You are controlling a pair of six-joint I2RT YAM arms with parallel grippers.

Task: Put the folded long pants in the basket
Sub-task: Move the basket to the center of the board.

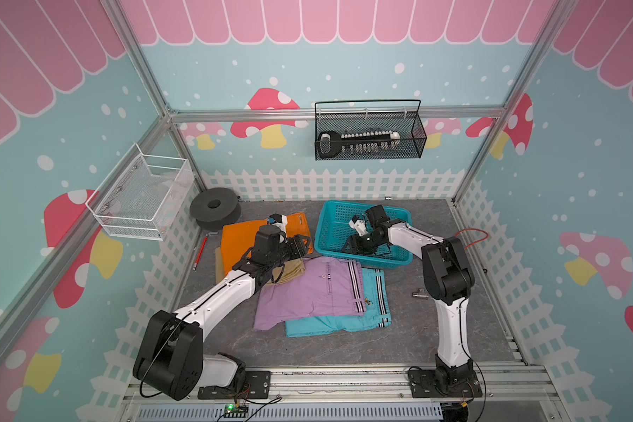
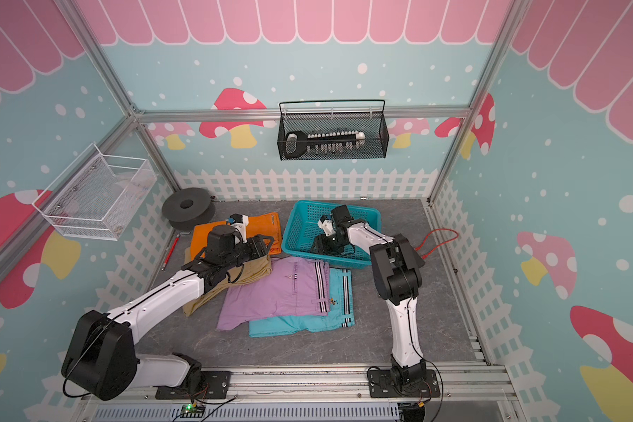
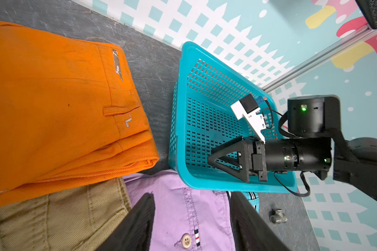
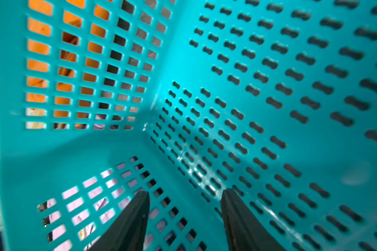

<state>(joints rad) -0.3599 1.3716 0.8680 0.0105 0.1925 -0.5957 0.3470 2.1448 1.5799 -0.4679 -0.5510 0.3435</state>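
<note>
**Four folded pants lying on the table; right gripper reaching into the teal basket**

At far left a white wire basket (image 1: 139, 197) is hanging on the side wall; below it a black foam spool (image 1: 231, 209) and a red pen (image 1: 200, 253) are lying on the grey table (image 1: 344, 347). Next, the orange pants (image 1: 240, 239) are lying folded on top of the khaki pants (image 1: 295, 270), whose edge is sticking out toward the front. The left gripper (image 1: 306, 244) is hovering over the right edge of that pile; its fingers (image 3: 139, 221) are standing apart with nothing between them, lilac cloth showing below. The lilac pants (image 1: 307, 292) are lying mid-table, touching the khaki pair and overlapping the turquoise pants (image 1: 377, 296); both are showing striped waistbands along their right sides. All four pairs are sitting on the table, outside the basket (image 1: 331, 224), which is sitting at the back with its near rim right at the lilac waistband. The right gripper (image 1: 353, 246) is reaching down inside it near a front corner, jaws spread, gripping nothing. Further right a small metal fitting (image 1: 417, 293) is lying on the table; an orange cable (image 1: 472, 234) is curling by the right wall.
</note>
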